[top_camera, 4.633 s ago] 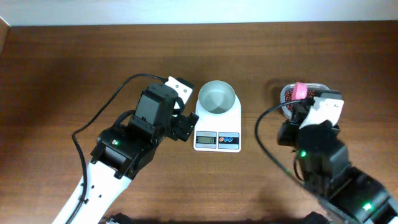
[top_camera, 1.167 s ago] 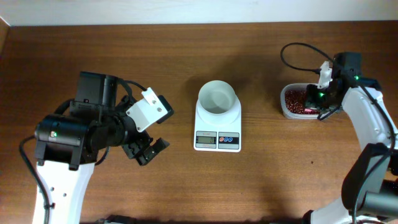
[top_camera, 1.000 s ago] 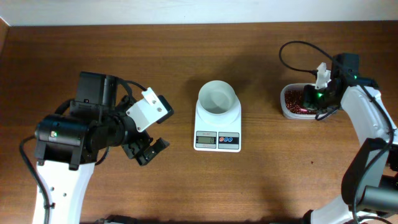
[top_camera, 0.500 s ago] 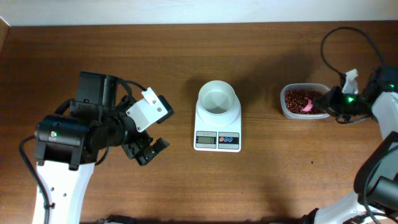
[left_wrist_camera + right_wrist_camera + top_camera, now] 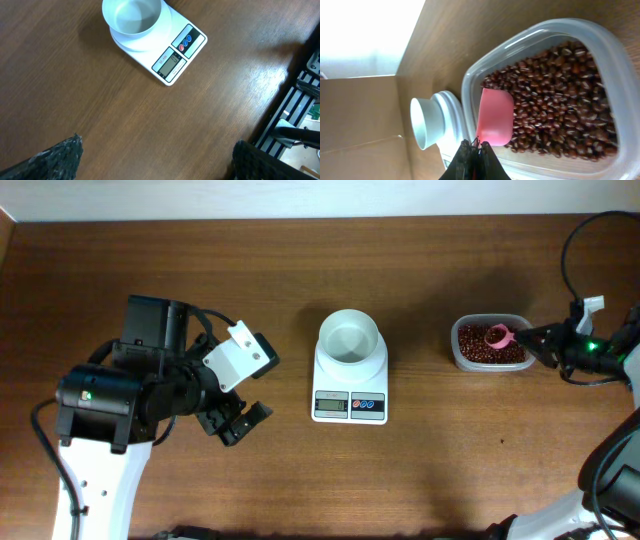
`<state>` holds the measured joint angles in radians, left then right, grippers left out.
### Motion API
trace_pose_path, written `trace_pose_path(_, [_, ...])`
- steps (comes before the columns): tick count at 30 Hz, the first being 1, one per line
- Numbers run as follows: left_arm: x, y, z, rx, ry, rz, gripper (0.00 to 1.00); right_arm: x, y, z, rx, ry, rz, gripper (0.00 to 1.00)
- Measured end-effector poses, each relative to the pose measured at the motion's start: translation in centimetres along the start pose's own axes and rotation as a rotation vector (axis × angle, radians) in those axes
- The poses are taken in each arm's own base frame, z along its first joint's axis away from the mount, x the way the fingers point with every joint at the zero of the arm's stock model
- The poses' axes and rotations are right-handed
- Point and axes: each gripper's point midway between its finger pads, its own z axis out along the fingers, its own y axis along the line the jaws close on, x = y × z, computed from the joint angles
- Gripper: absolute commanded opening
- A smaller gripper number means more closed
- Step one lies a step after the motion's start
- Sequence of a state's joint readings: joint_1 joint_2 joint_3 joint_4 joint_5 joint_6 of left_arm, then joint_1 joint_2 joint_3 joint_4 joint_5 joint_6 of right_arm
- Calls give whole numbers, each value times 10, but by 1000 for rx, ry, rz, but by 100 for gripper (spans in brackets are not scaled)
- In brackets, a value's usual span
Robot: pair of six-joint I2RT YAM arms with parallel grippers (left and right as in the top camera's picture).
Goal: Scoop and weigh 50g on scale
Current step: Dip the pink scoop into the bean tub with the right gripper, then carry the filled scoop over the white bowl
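Right of the scale, beans heaped in a clear tub. Right hand pinched shut on a pink scoop, held over the beans. Left of the scale, left hand spread wide, empty.

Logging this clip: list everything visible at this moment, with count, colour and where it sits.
scale: one, white with a grey display and red and blue buttons, table centre
bowl: one, white, on the scale, no beans in it
tub: one, clear plastic, right of the scale
beans: one heap, dark red-brown, inside the tub
scoop: one, pink, in the tub on the beans
table: one, brown wood
left hand: black, open, empty, left of the scale
right hand: black, shut on the scoop, at the tub's right side
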<state>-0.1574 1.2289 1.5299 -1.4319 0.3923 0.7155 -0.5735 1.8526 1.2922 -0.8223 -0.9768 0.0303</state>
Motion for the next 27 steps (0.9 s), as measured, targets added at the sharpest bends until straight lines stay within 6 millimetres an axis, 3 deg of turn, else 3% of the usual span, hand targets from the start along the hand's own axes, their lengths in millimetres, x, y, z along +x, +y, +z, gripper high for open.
trace_pose_path(7, [0,0,0,0,0,0,99,6,25,2,-129,25,11,4])
trace_pose_path(11, [0,0,0,0,0,0,99,17,47,17,-193,80,-17,4])
trace_pose_path(27, [0,0,0,-1,0,0,99,110,152,116,-337,412,-210,4])
